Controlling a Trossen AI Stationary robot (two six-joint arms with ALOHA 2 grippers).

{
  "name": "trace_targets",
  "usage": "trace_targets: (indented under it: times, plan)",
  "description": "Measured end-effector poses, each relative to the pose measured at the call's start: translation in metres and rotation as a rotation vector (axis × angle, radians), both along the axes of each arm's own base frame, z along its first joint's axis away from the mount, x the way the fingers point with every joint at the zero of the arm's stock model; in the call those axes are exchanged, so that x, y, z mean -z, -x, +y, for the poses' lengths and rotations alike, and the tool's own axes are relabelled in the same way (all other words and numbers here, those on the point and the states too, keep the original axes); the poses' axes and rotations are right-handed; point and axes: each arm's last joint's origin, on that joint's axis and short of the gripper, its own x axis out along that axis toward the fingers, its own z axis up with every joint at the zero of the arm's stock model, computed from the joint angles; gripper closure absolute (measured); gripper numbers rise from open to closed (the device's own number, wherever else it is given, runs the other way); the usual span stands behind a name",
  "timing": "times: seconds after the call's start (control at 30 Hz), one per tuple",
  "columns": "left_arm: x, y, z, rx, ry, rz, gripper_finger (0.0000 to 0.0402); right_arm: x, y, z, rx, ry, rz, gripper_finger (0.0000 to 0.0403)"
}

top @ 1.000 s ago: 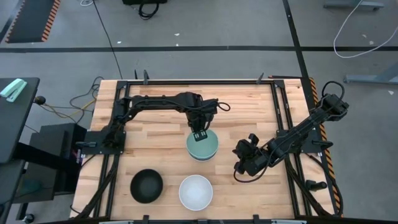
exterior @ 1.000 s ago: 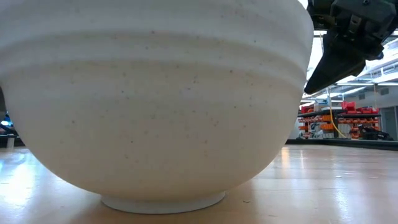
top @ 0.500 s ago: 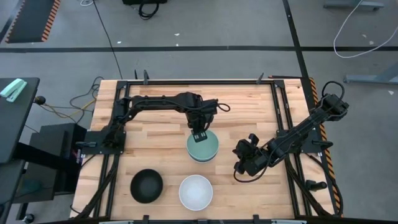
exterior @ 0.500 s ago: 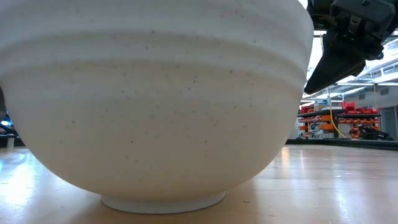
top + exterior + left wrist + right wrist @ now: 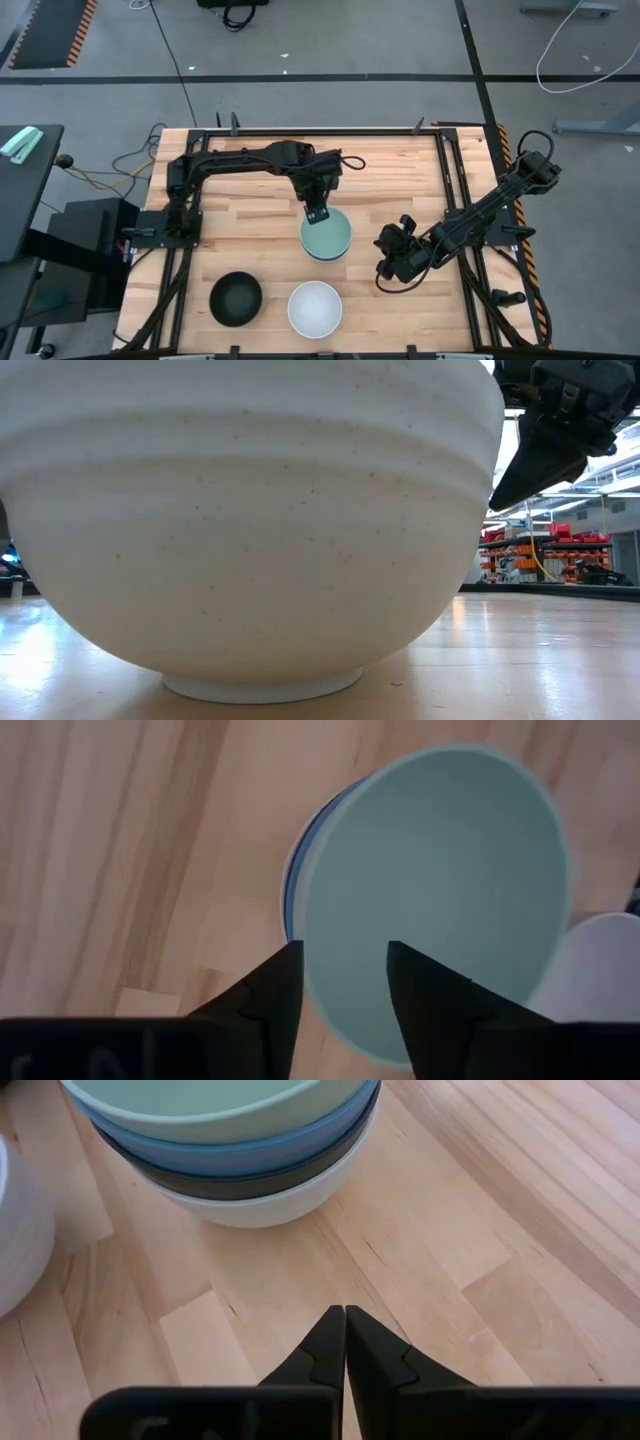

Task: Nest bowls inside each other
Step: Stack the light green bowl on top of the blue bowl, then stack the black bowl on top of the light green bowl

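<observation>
Stack of four smooth round bowls (image 5: pixel 326 237), mint green on top (image 5: pixel 440 895), then blue, black and white (image 5: pixel 275 1205), sitting mid-bench. Still loose near the front edge: a shiny black round bowl (image 5: pixel 235 298) toward the front left corner, and a plain white round bowl (image 5: pixel 315 308) just beside it. Left gripper (image 5: pixel 317 213) right at the stack's far rim, jaws parted, holding nothing. Right gripper (image 5: pixel 385 272) a little off toward the right edge, jaws pressed together, empty. White bowl probably closer to the right one.
</observation>
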Motion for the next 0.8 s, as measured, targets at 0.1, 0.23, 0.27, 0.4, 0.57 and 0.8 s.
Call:
trace_targets:
  times: [0.1, 0.23, 0.27, 0.4, 0.57, 0.8]
  plan:
    - [-0.014, 0.009, -0.001, -0.002, -0.003, -0.020, 0.0235, 0.000, 0.000, 0.000, 0.000, 0.000, 0.000, 0.0387]
    - [-0.026, 0.022, -0.005, -0.004, -0.012, 0.006, 0.0233, 0.000, 0.000, 0.000, 0.002, -0.004, -0.005, 0.0387]
    - [-0.029, 0.026, -0.007, -0.009, -0.015, 0.024, 0.0234, 0.000, 0.000, 0.000, 0.005, -0.007, -0.007, 0.0387]
    - [-0.035, 0.040, -0.023, -0.005, -0.031, 0.113, 0.0242, -0.001, -0.002, 0.001, 0.005, -0.020, -0.022, 0.0387]
    - [-0.039, 0.055, -0.054, 0.036, -0.120, 0.221, 0.0250, -0.002, -0.003, 0.002, 0.002, -0.039, -0.037, 0.0387]
    - [-0.044, 0.070, -0.106, 0.111, -0.189, 0.275, 0.0246, -0.002, -0.003, 0.003, 0.011, -0.060, -0.042, 0.0387]
